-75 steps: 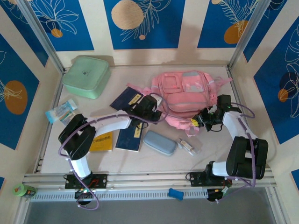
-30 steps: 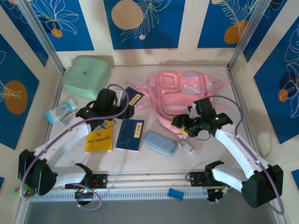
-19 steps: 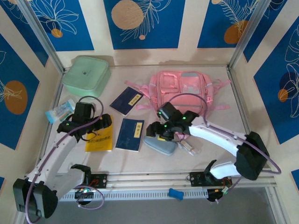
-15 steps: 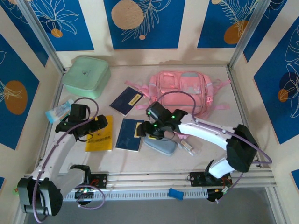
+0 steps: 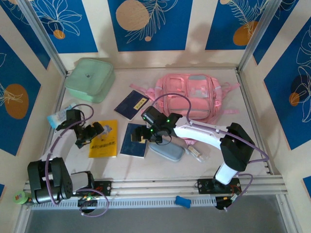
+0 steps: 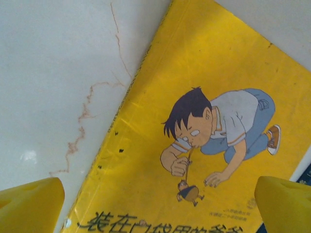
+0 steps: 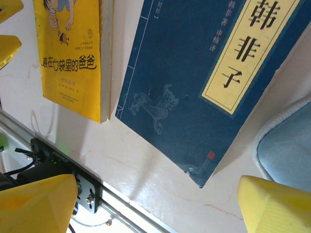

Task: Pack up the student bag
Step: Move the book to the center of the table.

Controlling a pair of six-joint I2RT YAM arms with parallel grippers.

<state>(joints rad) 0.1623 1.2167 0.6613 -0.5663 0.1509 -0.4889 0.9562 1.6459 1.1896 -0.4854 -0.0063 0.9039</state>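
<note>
Flat at the back of the tabletop (image 5: 131, 80): the bag (image 5: 194, 92), its near edge partly hidden behind the right arm. Left end effector (image 5: 93, 132) wide open over a yellow book (image 5: 103, 143), gripping nothing, its yellow tips cut off at the bottom corners of the left wrist view. Right end effector (image 5: 142, 134) open too, empty, above a blue book (image 5: 133, 143). Grey case (image 5: 166, 150) partly covered by that arm. Book words too small to read from above.
</note>
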